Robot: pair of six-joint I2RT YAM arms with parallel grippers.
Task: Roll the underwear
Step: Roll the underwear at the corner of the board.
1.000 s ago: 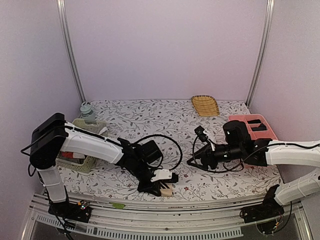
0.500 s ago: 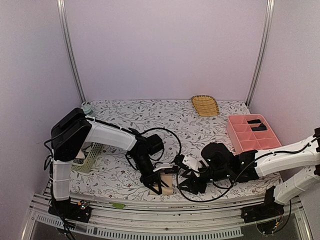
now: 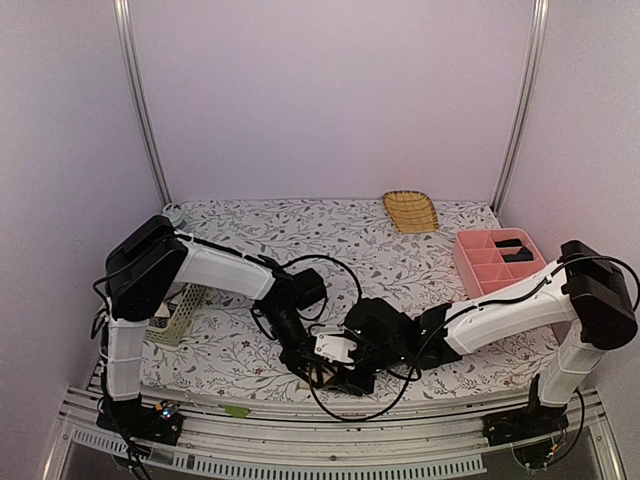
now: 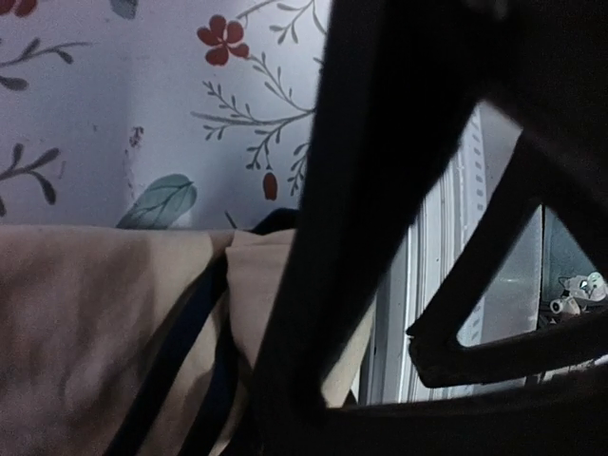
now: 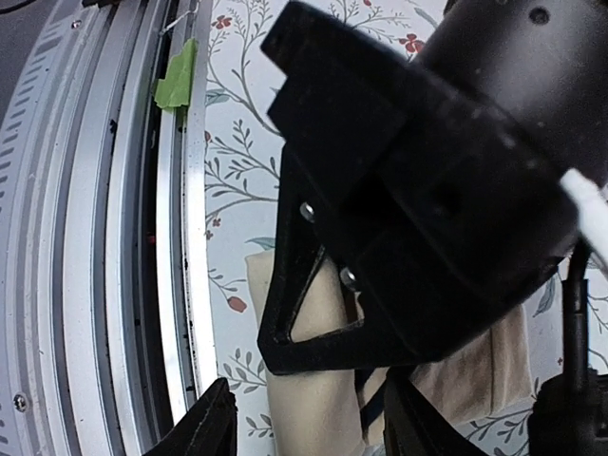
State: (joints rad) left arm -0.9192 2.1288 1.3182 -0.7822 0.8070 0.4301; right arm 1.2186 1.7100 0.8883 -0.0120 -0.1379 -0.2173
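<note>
The beige underwear [image 4: 85, 323] with black edging lies folded on the flowered cloth at the table's front edge. My left gripper [image 3: 308, 362] is down on it, and a black finger [image 4: 323, 285] presses into the cloth's right end, shut on it. In the right wrist view the left gripper's black body covers most of the underwear [image 5: 313, 408]. My right gripper [image 5: 313, 426] is open, one fingertip on each side of the beige cloth. From above, my right gripper [image 3: 345, 372] sits close against the left one, and both hide the underwear.
A green mesh basket [image 3: 175, 310] stands at the left with a small bottle [image 3: 173, 213] behind it. At the right is a pink compartment tray [image 3: 505, 262], at the back a yellow woven tray [image 3: 410, 210]. The metal front rail [image 5: 114, 237], with green tape [image 5: 176, 81], runs right beside the underwear.
My right arm swung from the right middle of the table down to the front centre, ending beside the left gripper over the underwear. The left gripper stayed at the front edge.
</note>
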